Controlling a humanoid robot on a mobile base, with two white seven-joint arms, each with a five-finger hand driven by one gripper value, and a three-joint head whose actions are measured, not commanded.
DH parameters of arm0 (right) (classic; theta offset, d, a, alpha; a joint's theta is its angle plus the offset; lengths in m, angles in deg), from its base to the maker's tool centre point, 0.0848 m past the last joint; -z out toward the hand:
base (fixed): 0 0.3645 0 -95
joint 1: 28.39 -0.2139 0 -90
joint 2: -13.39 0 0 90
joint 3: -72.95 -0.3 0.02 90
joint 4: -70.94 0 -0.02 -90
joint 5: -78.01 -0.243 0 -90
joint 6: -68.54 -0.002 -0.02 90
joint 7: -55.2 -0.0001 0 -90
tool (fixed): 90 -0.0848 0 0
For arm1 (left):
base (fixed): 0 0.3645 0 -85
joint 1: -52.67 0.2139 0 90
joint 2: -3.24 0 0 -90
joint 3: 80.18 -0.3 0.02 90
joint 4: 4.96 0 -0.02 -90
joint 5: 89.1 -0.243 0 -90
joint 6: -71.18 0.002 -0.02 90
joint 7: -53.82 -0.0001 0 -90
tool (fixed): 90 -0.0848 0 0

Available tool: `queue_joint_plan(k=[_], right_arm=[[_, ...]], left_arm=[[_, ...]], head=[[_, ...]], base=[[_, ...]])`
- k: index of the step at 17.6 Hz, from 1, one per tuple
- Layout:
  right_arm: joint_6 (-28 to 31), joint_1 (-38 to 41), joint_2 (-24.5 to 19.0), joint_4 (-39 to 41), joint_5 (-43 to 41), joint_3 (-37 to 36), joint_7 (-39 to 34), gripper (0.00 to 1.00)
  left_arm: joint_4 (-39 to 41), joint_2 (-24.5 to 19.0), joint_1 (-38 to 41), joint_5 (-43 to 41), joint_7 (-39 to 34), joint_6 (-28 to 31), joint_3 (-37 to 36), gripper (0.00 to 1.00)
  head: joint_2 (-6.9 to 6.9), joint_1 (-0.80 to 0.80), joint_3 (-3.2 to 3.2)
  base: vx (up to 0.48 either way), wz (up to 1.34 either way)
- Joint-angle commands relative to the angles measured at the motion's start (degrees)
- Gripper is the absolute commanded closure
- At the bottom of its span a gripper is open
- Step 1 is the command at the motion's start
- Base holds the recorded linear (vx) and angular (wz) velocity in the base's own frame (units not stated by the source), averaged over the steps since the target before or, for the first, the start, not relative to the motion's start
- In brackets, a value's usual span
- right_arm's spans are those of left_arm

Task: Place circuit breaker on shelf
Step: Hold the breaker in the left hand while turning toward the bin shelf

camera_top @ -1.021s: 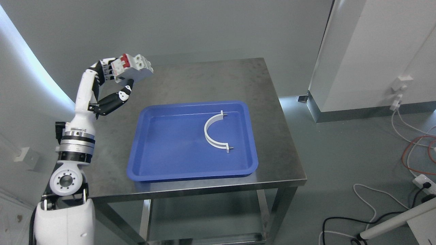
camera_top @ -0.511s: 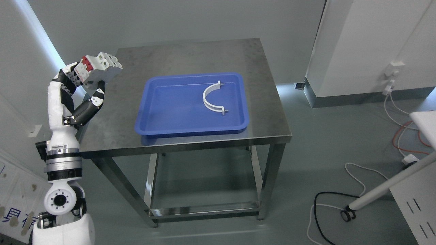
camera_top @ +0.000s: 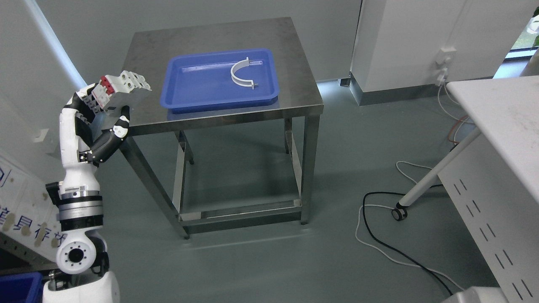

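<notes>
My left hand [camera_top: 110,107] is shut on a white circuit breaker [camera_top: 122,90] with red switches. It holds the breaker raised in the air at the left, beside the front left corner of the steel table [camera_top: 290,59]. The arm comes up from the lower left. Part of a shelf shows at the lower left. My right arm is out of view.
A blue tray [camera_top: 202,92] on the steel table holds a white curved clamp [camera_top: 239,72]. A white table [camera_top: 501,122] on castors stands at the right. Cables [camera_top: 379,235] lie on the floor. A blue bin corner [camera_top: 17,286] shows at the lower left.
The whole view has pulled back and away from the steel table, so the camera has moved. My left hand still holds the circuit breaker the same way.
</notes>
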Motion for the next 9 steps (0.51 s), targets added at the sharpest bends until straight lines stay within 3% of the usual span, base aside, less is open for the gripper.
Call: queue_joint_plan(k=[1,9], right_arm=[[0.68,-0.01,1.00,0.00,0.01,1.14,0.03,0.00],[0.68,-0.01,1.00,0.00,0.01,1.14,-0.06,0.00]], left_arm=[[0.80,-0.54,0.55,0.15,0.00,-0.36,-0.55,0.89],[0.98,-0.54,-0.59,0.24,0.00,-0.19,-0.73,0.89]], head=[[0.00,0.00,0.00],[0.00,0.00,0.00]], base=[[-0.430,0.15],[-0.381,0.18]])
